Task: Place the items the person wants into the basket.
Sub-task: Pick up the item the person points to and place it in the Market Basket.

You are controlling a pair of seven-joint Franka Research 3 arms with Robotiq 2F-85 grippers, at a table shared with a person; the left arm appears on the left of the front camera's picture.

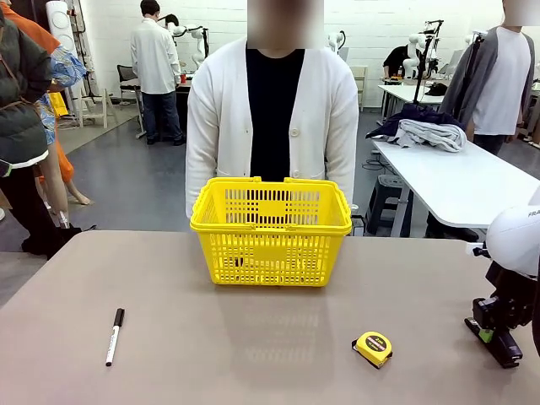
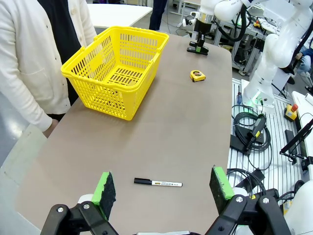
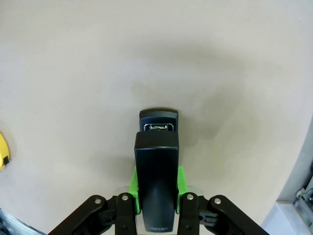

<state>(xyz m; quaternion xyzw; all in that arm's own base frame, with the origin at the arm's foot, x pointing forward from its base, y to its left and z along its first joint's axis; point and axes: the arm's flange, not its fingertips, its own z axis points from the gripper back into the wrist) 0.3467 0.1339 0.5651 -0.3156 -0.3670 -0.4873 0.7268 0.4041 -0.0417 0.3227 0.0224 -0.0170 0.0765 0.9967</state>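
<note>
Black stapler [image 3: 156, 181] pinched in right gripper [image 3: 157, 198], print illegible; left gripper [image 2: 164, 188] spread.

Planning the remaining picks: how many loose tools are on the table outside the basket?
3: the white marker near the robot's left, the tape measure right of centre, the stapler clamped in the right gripper. The basket walls may hide others.

A white marker with a black cap [image 1: 114, 337] is laid flat on the grey-brown table [image 1: 253, 337] at about 8 o'clock from its middle. A squat yellow tape measure [image 1: 373, 348] is parked around 4 o'clock, well apart from it. Behind, a white table [image 1: 472, 181] with bundled clothes [image 1: 422, 131] is seen at 2 o'clock.
</note>
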